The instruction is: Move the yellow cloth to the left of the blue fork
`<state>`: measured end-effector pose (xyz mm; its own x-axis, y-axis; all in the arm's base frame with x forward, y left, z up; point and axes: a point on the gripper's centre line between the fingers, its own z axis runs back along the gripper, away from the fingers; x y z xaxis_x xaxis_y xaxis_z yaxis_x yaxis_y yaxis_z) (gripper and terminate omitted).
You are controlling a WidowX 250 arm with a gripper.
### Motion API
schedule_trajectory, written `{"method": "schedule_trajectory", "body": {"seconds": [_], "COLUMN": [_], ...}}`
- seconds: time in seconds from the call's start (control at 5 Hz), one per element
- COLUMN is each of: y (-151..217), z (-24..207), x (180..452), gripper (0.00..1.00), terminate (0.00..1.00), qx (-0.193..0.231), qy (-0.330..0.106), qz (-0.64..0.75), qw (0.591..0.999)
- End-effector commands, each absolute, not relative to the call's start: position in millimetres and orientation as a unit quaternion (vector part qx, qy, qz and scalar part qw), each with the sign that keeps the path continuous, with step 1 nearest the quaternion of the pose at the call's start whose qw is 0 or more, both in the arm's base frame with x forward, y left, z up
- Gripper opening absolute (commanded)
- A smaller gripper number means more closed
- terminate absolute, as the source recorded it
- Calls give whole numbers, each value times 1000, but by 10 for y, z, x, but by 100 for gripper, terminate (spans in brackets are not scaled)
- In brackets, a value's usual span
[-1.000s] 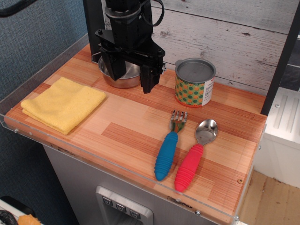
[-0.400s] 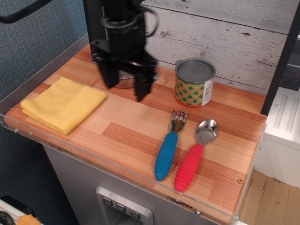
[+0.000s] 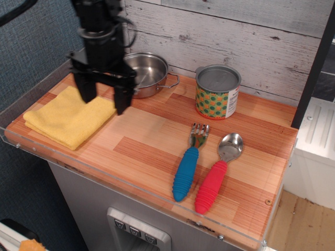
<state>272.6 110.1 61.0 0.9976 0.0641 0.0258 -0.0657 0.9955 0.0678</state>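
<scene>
Nearest on the wooden table [image 3: 146, 151], toward the right, lie the blue fork [image 3: 187, 167] and a red-handled spoon [image 3: 216, 175] side by side, handles toward the near edge, tines and bowl pointing far. They sit just beside each other without touching. On the left side of the table, well apart from the fork, lies the yellow cloth [image 3: 65, 117], folded flat with its layered edges showing. The claw [image 3: 102, 98] hangs above the cloth's far right corner, its two dark fingers spread wide with nothing between them; one finger is over the cloth, the other just past its right edge. Farther back stands a steel pot [image 3: 148, 73], and to its right a patterned can [image 3: 217, 92], near the plank wall.
</scene>
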Motion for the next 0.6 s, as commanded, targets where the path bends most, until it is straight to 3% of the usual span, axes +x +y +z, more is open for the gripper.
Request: {"method": "schedule_trajectory", "body": {"seconds": [0.0, 0.4], "y": [1428, 1673], "z": [628, 468], "x": [2744, 2717], "gripper": [0, 0], "terminate": [0, 0], "qx": [81, 87], "qy": [-42, -57], "qz": [-5, -20], "qw": [996, 994]}}
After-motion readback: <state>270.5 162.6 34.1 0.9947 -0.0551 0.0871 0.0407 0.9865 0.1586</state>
